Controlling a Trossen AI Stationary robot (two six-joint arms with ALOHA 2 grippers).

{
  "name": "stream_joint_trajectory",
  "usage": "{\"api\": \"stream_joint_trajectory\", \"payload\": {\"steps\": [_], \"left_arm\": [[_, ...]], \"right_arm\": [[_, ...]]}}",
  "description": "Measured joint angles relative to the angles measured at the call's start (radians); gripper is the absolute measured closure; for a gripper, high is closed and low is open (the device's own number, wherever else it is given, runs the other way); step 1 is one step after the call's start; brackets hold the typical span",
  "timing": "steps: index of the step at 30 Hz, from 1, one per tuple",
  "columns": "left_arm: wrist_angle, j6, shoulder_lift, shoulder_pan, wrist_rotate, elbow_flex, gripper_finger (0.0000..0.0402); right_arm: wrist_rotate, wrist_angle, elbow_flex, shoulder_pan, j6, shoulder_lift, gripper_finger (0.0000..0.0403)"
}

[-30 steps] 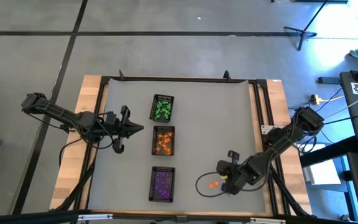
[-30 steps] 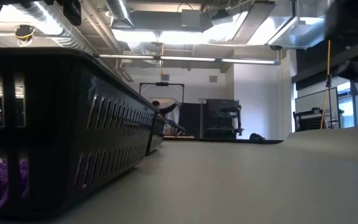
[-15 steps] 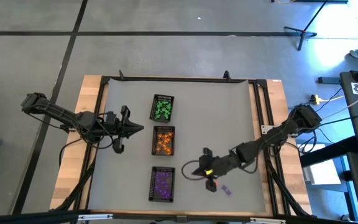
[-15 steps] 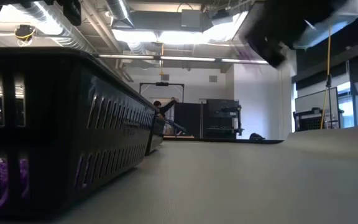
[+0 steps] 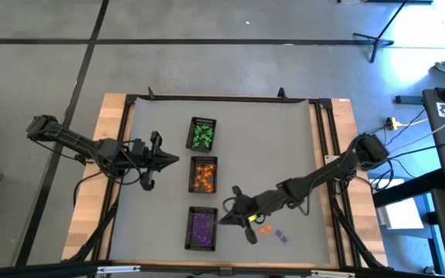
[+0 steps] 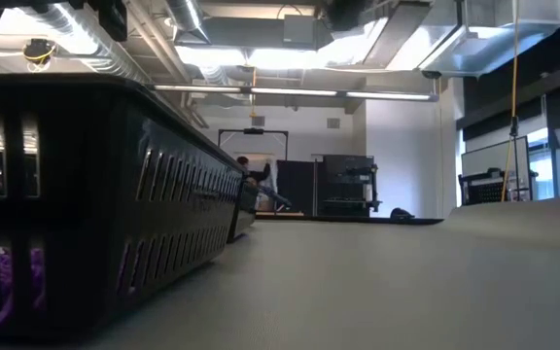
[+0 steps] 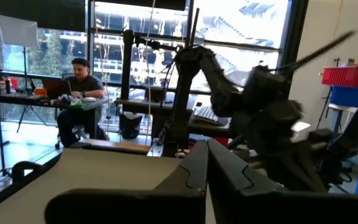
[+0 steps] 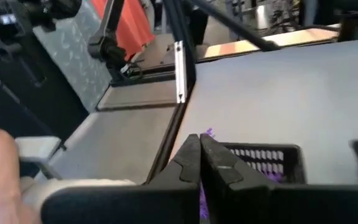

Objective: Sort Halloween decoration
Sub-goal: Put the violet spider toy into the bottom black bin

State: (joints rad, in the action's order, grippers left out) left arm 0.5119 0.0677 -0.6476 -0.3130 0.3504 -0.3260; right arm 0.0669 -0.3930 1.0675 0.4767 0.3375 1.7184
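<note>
reaching across the table, the right gripper sits at the near right edge of the purple tray. right wrist view: its fingers are pressed together, tips touching; cannot tell whether anything tiny is pinched between them. purple trinkets show just past the fingertips, by the tray's mesh wall.

loose on the mat just right of the gripper: an orange trinket and a purple trinket, both apart from the fingers.

trays in a column: green trinkets in the far tray, orange trinkets in the middle, purple ones in the near tray.

left gripper waits left of the orange tray, fingers closed together, holding nothing.
</note>
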Motion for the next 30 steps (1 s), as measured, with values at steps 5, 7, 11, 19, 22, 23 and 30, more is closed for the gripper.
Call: {"api": "stream_joint_trajectory", "payload": {"steps": [5, 7, 11, 19, 22, 23, 30], "left_arm": [[-0.008, 0.000, 0.000, 0.000, 0.000, 0.000, 0.0401], [-0.007, 0.000, 0.000, 0.000, 0.000, 0.000, 0.0401], [-0.008, 0.000, 0.000, 0.000, 0.000, 0.000, 0.0401], [-0.014, 0.000, 0.000, 0.000, 0.000, 0.000, 0.0401], [-0.014, 0.000, 0.000, 0.000, 0.000, 0.000, 0.0401], [-0.014, 0.000, 0.000, 0.000, 0.000, 0.000, 0.0401], [-0.014, 0.000, 0.000, 0.000, 0.000, 0.000, 0.0401]], "right_arm": [[-0.017, 0.128, 0.138, 0.000, -0.056, 0.095, 0.0402], [-0.016, 0.191, 0.173, 0.001, -0.076, 0.116, 0.0401], [-0.037, 0.260, 0.229, -0.013, -0.084, 0.145, 0.0365], [-0.016, 0.266, 0.251, -0.013, -0.089, 0.158, 0.0234], [-0.016, 0.337, 0.251, -0.012, -0.093, 0.144, 0.0207], [-0.016, 0.367, 0.250, -0.012, -0.094, 0.137, 0.0203], [0.013, 0.685, 0.230, 0.009, -0.006, 0.109, 0.0212]]}}
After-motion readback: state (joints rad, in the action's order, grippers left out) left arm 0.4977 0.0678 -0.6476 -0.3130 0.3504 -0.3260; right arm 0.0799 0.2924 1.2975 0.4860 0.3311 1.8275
